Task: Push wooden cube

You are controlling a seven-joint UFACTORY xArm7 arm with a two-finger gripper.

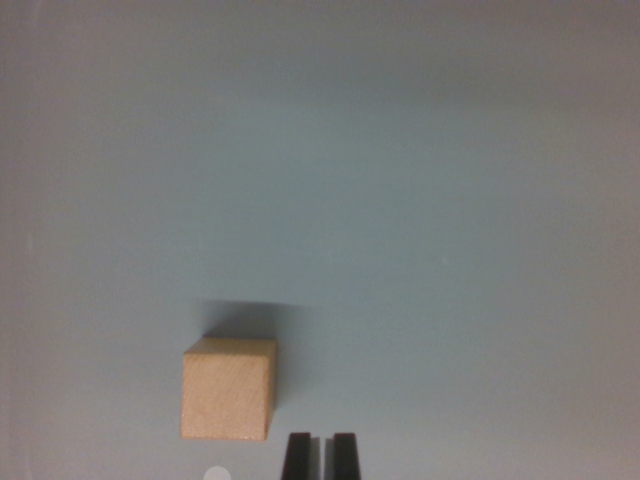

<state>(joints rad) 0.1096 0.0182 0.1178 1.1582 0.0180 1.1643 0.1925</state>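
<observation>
A pale wooden cube (228, 389) sits on a plain grey surface in the lower left of the wrist view. My gripper (321, 457) pokes in at the bottom edge, just to the cube's right and slightly nearer the camera. Its two black fingertips stand almost together with only a thin slit between them and nothing held. The fingertips are apart from the cube, with a small strip of surface between them.
The grey surface (420, 200) stretches bare above and to the right of the cube. A small white spot (215, 474) lies at the bottom edge below the cube.
</observation>
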